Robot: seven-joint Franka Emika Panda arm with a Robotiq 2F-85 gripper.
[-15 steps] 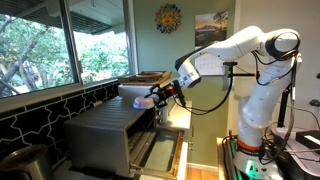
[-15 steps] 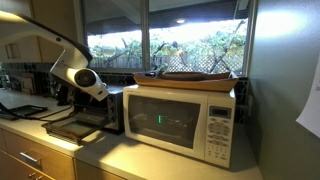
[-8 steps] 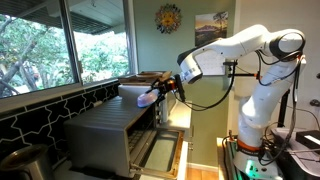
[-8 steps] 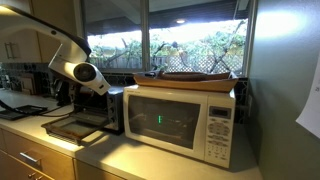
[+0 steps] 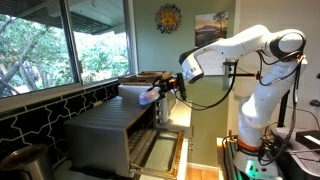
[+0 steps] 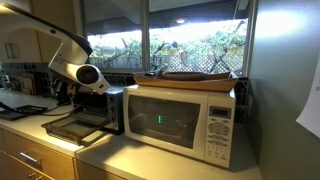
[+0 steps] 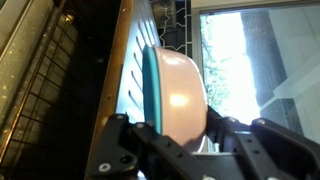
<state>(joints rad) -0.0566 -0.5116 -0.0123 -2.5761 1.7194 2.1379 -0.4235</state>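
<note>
pale pink rounded dish with a teal rim (image 7: 180, 82) sits pinched between the jaws of the gripper (image 7: 185, 137), just above the silver toaster oven (image 5: 108, 128); a centred, level squeeze would likely prevent slipping.

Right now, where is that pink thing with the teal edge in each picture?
In an exterior view: pink thing left of centre, at the pincer.
In an exterior view: hidden behind the arm.
Wrist view: centre, gripped by the pincer.
Shared landmark: the window.
</note>
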